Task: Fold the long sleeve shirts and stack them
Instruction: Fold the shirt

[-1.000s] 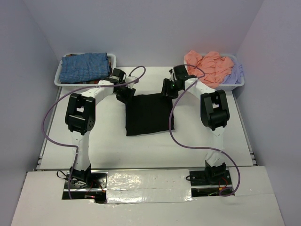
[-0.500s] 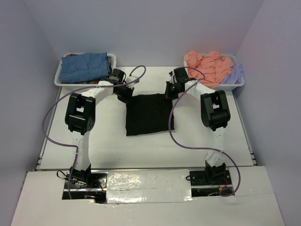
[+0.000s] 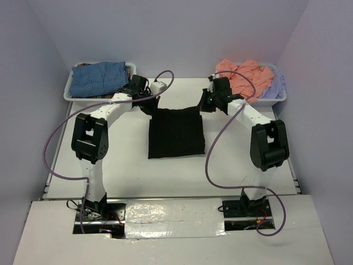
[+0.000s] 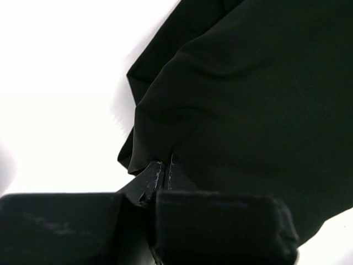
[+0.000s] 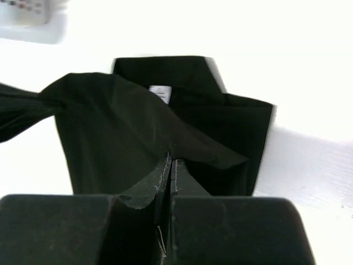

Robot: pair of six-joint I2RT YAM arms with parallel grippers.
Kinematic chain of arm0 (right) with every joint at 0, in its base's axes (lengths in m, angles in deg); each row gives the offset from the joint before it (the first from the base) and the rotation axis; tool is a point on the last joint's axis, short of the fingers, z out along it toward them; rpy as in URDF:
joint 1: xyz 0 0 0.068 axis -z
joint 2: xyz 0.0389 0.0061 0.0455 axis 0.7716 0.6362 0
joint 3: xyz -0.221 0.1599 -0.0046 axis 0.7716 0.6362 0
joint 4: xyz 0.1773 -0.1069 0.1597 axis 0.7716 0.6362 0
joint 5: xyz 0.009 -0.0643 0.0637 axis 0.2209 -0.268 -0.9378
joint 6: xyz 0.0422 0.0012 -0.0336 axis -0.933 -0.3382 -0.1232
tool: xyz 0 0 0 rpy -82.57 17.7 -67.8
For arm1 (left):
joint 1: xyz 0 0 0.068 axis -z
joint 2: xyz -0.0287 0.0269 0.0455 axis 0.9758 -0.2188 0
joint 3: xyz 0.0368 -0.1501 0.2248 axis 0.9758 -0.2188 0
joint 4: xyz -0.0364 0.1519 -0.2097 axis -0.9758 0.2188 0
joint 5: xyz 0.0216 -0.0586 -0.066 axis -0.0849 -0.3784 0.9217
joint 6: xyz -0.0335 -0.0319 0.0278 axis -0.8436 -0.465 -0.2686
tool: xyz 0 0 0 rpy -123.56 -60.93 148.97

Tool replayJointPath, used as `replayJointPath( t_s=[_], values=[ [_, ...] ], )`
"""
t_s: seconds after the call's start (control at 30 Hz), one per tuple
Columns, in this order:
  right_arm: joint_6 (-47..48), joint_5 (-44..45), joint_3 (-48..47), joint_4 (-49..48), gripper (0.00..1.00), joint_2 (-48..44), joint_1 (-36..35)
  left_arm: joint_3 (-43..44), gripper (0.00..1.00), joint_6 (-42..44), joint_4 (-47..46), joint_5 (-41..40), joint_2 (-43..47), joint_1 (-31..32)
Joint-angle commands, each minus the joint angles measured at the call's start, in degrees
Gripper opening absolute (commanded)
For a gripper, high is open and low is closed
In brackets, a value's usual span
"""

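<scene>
A folded black long sleeve shirt (image 3: 175,133) lies in the middle of the white table. My left gripper (image 3: 153,106) is shut on its far left corner, and the cloth (image 4: 248,99) hangs from the pinched fingertips (image 4: 156,172). My right gripper (image 3: 202,105) is shut on the far right corner; in the right wrist view the lifted black flap (image 5: 127,127) drapes from the jaws over the layers below, where a white neck label (image 5: 160,91) shows. Both far corners are raised off the table.
A white bin (image 3: 74,94) at the back left holds a blue-checked shirt (image 3: 100,77). A white bin (image 3: 278,97) at the back right holds a salmon-pink shirt (image 3: 246,75) and a pale lavender one (image 3: 275,88). Purple cables loop from both arms.
Both grippers closed on the black shirt's far corners and lifted them. Both arms have swung outward, elbows away from the cloth.
</scene>
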Motion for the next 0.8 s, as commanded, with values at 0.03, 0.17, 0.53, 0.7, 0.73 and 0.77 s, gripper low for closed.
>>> replayJointPath(
  t_s=[0.03, 0.17, 0.53, 0.7, 0.73, 0.77],
  values=[
    [-1.36, 4.69, -0.44, 0.03, 0.00, 0.82, 0.63, -0.17, 0.00, 1.12, -1.97, -0.31, 0.81, 0.36],
    [-1.19, 4.16, -3.78, 1.87, 0.00, 5.12, 1.16, 1.49, 0.00, 0.16, -0.84, -3.72, -1.56, 0.36],
    [-0.22, 10.14, -10.47, 9.26, 0.63, 9.01, 1.69, 2.90, 0.78, 0.77, 2.42, -10.24, -3.50, 0.36],
    [-1.36, 13.83, -8.03, 11.19, 0.64, 1.19, 0.73, 7.73, 0.83, 0.42, 5.57, -10.42, -2.10, 0.28],
    [-1.62, 14.44, -6.53, 11.11, 0.63, -2.92, 0.03, 8.35, 0.83, 0.33, 6.19, -10.42, -1.66, 0.36],
    [-1.97, 14.97, -4.77, 11.02, 0.62, -4.87, -0.94, 9.14, 0.83, 0.24, 6.55, -10.42, -0.61, 0.36]
  ],
)
